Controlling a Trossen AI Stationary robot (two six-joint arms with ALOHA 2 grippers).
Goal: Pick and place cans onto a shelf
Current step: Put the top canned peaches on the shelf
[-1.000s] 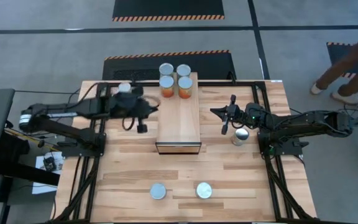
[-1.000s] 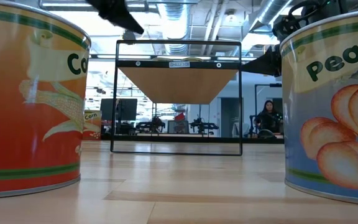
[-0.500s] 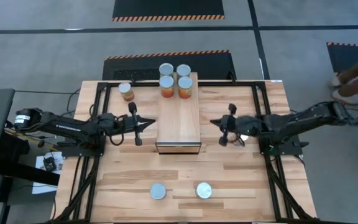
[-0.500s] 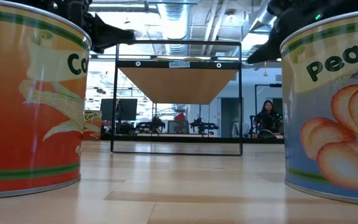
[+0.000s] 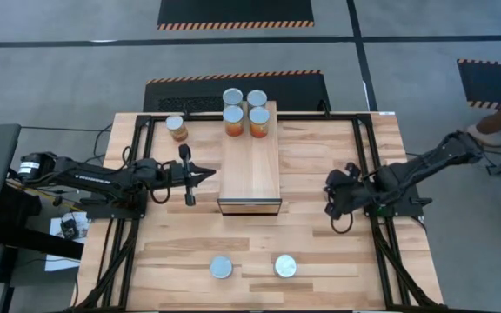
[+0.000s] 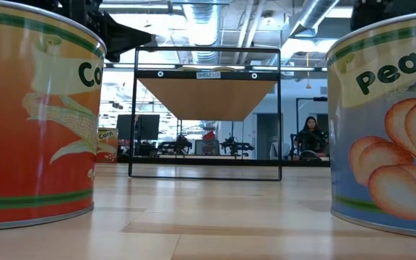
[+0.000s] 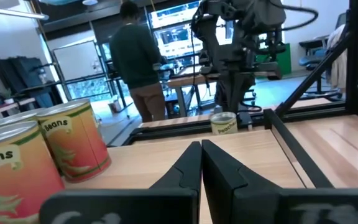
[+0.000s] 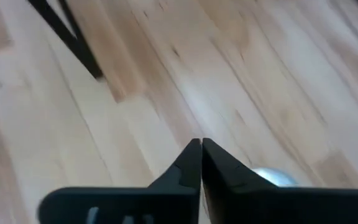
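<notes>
Four cans (image 5: 244,110) are seen on the shelf (image 5: 250,165); both empty grippers, left (image 5: 200,175) and right (image 5: 330,198), are closed.

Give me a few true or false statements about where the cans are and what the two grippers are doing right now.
1. Four cans stand on the shelf. True.
2. The left gripper holds a can. False: its fingers are shut on nothing.
3. Two cans stand near the table's front edge. True.
4. The right gripper is over the shelf. False: it hangs above the table, right of the shelf.
5. A can stands on the table left of the shelf. True.
</notes>
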